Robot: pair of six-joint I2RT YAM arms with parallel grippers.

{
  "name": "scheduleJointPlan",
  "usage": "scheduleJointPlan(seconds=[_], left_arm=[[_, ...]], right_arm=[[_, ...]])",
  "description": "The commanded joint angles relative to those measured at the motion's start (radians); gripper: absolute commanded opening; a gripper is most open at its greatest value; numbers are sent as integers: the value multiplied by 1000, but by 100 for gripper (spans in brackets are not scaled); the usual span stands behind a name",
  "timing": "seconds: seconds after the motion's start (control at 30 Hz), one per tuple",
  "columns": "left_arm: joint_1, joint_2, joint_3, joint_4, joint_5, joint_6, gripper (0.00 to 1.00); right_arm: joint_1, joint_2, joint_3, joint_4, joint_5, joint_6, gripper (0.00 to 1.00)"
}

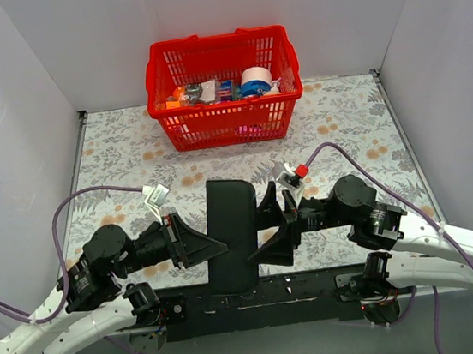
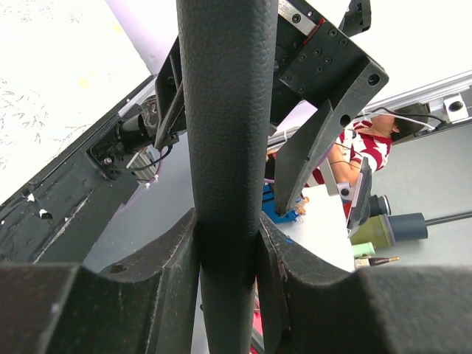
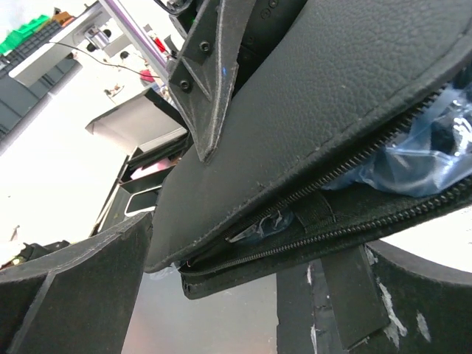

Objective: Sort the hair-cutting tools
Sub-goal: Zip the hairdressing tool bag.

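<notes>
Left gripper (image 1: 219,246): jaws clamped on the left edge of the black pouch (image 1: 229,221), one finger on each face in the wrist view. Pouch is at the middle of the counter's (image 1: 130,155) near edge, long axis pointing at the red basket (image 1: 218,38) by the far edge. Right gripper (image 1: 267,225): jaws apart, straddling the pouch's right edge. Its zip (image 3: 346,168) is partly open between them. A pale blue translucent piece (image 3: 420,158) shows in the gap; cannot tell if it's scissors.

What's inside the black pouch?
The pouch has its zipper partly open, and crumpled pale blue translucent plastic shows inside. Anything else is covered by the flap.
</notes>
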Motion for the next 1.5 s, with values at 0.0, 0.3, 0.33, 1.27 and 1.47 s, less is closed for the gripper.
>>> scheduleJointPlan(seconds=[0.0, 0.3, 0.33, 1.27, 1.47], left_arm=[[3, 10, 12, 81, 12, 18, 0], [4, 63, 17, 109, 21, 27, 0], [3, 67, 18, 112, 22, 28, 0], [3, 312, 97, 267, -74, 205, 0], [3, 321, 184, 207, -261, 246, 0]], right_arm=[[6, -1, 32, 117, -32, 22, 98], [6, -4, 12, 151, -55, 25, 38], [5, -1, 14, 151, -58, 23, 27], [5, -95, 12, 28, -47, -50, 22], [5, -119, 27, -186, 64, -205, 65]])
